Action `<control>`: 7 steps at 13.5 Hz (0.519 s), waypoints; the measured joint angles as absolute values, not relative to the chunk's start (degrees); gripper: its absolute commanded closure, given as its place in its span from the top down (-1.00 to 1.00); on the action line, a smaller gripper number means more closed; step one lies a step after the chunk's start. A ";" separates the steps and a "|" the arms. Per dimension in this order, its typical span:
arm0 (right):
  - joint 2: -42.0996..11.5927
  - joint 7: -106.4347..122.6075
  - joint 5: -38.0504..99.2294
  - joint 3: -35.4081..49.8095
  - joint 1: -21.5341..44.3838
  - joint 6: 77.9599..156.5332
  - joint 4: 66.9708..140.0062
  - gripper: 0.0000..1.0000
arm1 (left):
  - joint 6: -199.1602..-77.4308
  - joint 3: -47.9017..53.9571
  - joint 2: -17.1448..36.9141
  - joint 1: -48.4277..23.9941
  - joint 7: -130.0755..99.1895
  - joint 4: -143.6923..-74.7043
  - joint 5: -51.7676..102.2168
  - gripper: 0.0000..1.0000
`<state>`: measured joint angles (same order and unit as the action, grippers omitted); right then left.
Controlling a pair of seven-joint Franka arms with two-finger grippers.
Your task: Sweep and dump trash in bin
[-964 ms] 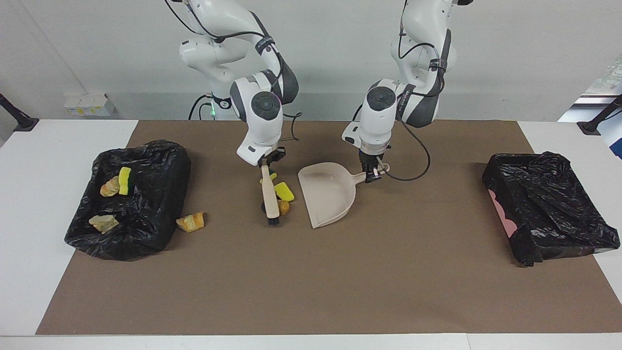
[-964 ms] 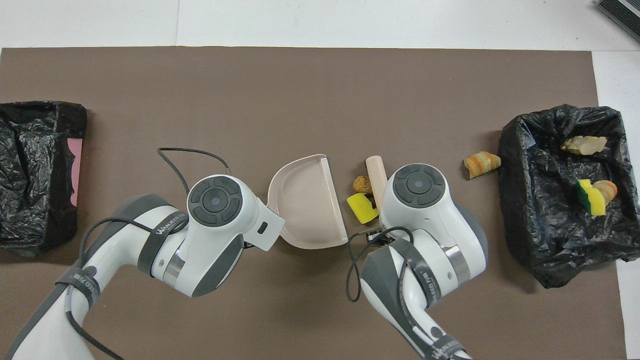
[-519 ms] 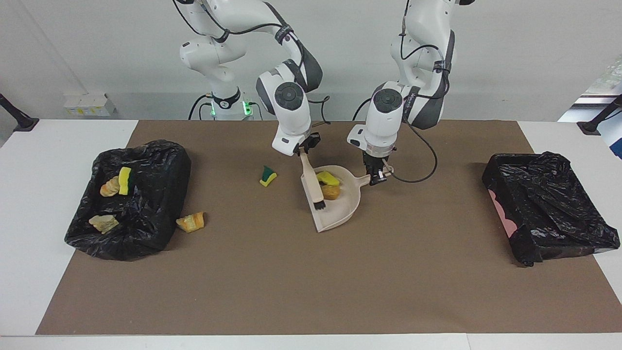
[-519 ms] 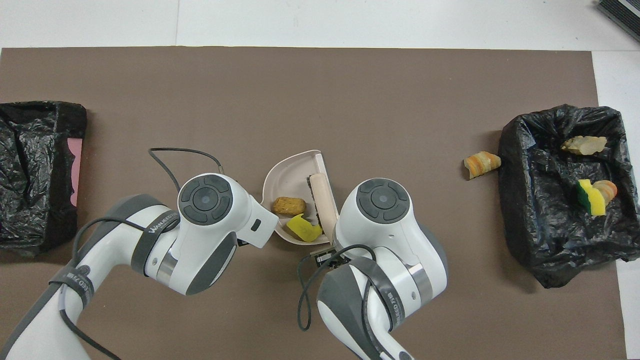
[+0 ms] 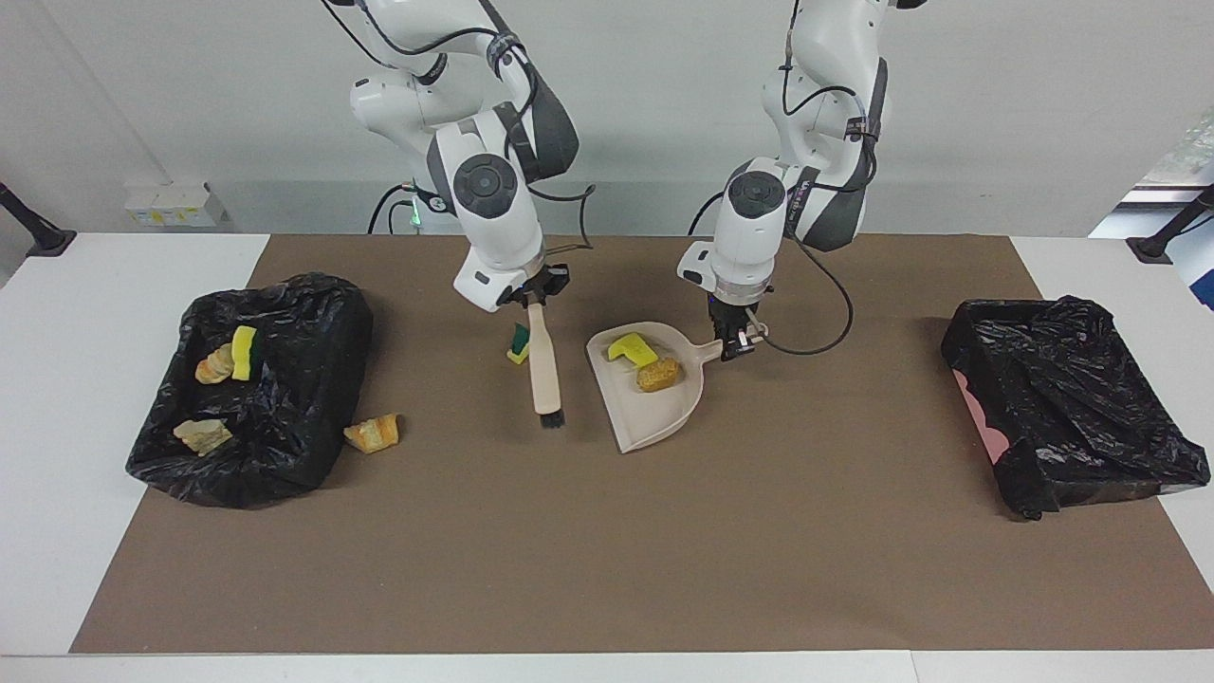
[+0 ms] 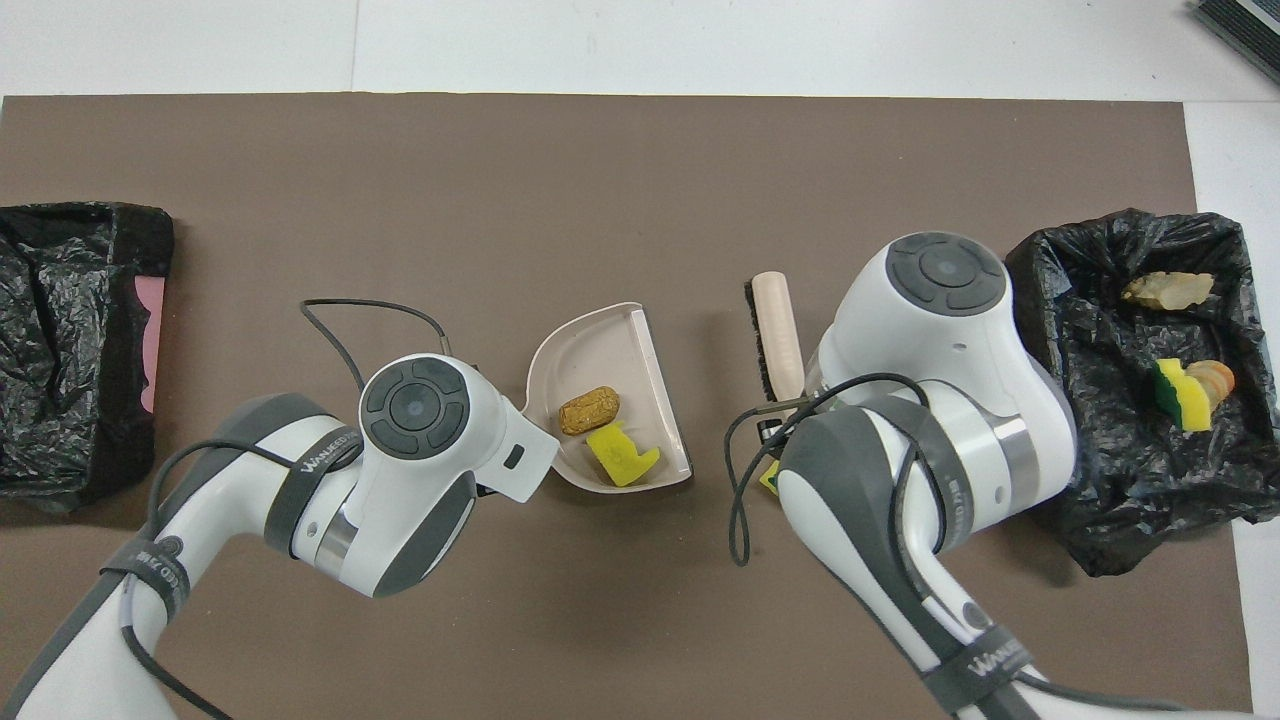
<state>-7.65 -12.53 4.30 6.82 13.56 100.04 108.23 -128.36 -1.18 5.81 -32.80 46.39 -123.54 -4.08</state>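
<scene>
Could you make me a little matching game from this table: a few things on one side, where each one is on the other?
Things:
1. brush
2. tan chunk
3. orange chunk
4. dustpan

Places:
A. on the brown mat beside the bin bag
B. held by the right gripper
C. handle held by the left gripper
D. inside the dustpan

Pairs: 1-B, 2-D, 3-A, 4-C

Both arms (image 5: pixel 541 294) (image 5: pixel 735 337) reach down, jaws clamped.

Smooth beige plastic dustpan (image 5: pixel 654 403) — crinkled glossy black plastic bin liner (image 5: pixel 285 379) — matt brown paper-like mat (image 5: pixel 664 550).
</scene>
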 measured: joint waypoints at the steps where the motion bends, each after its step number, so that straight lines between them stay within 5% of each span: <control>1: -7.87 -12.53 1.43 6.78 11.54 100.04 108.24 -1.00 | -128.36 -0.98 5.42 -33.32 46.39 -124.05 -5.36 -1.00; 7: -9.11 -15.51 -14.08 6.55 3.27 98.01 109.49 -1.00 | -128.32 -0.69 2.98 -37.29 45.39 -127.11 -6.63 -1.00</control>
<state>-9.11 -15.51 -14.08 6.55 3.27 98.01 109.49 -128.32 -0.69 2.98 -37.29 45.39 -127.11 -6.63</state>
